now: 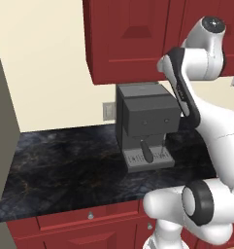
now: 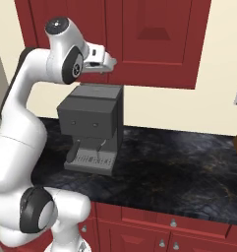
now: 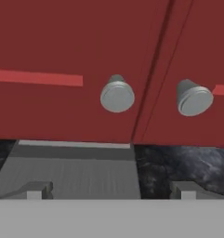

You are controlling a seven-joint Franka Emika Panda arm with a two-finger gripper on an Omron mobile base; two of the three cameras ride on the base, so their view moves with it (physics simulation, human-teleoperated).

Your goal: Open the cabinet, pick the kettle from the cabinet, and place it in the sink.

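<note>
Fingertips of the gripper are seen spread apart, holding nothing, just short of the cabinet. Left to right, 2 round knobs are noted, left knob and right knob, flanking the door seam. Both doors are shut; kettle presumably hidden behind them. Risk judged: left knob sits roughly centred between the tips, but closing could slip off or scrape the door. Coffee machine below leaves little clearance.
</note>
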